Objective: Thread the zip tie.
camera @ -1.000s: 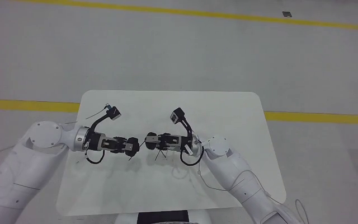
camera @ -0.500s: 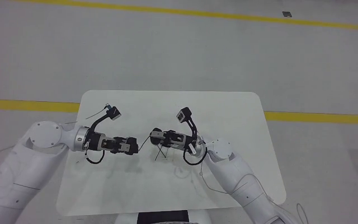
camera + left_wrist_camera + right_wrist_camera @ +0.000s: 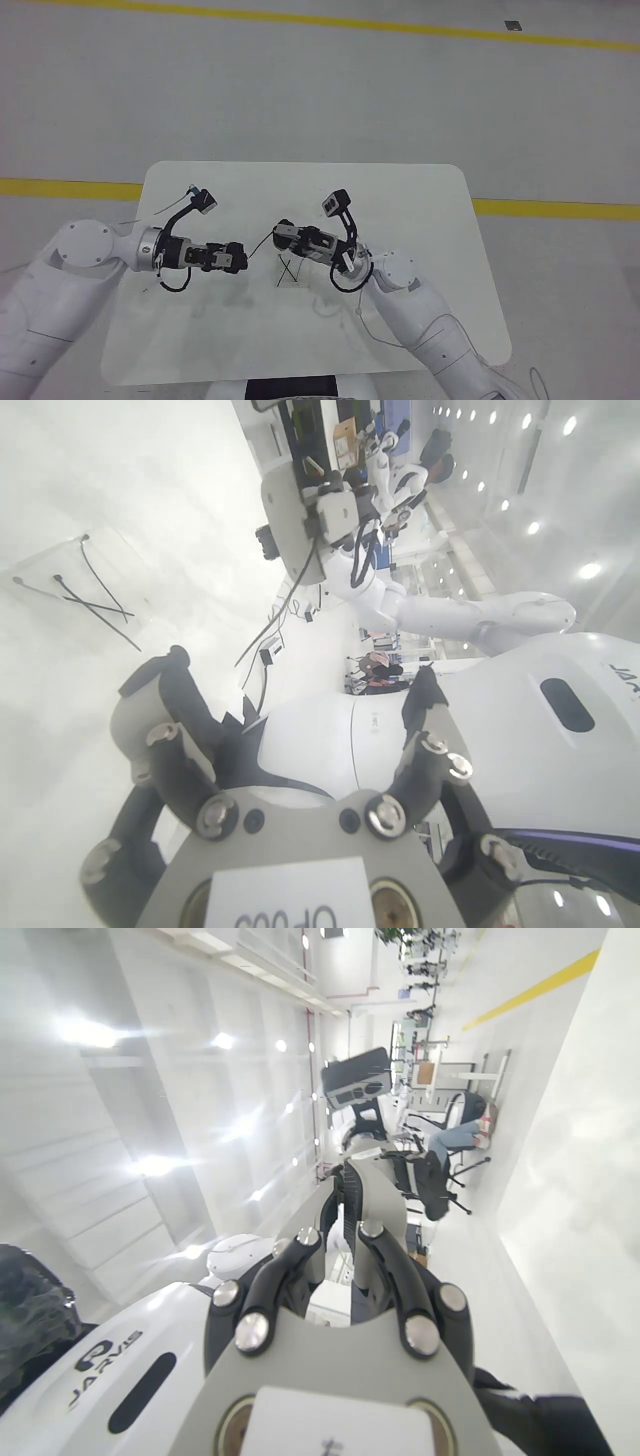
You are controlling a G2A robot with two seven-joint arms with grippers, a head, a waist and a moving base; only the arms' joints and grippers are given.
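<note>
Black and thin, the zip tie [image 3: 252, 642] is hanging in the air above the white surface [image 3: 420, 200], between the two arms. The right jaws are pressing together on one end of it. From there the strap is running out almost straight, slanting toward the left jaws. These are standing spread with nothing between them, and the free end of the strap is ending just in front of them, touching neither side. I cannot tell whether the held end is the head or the tail. No loop is showing in the strap, so I am judging that only the picking up is done and the threading itself is not yet begun. Three spare ties [image 3: 95, 600] are lying crossed on the surface near the right jaws.
</note>
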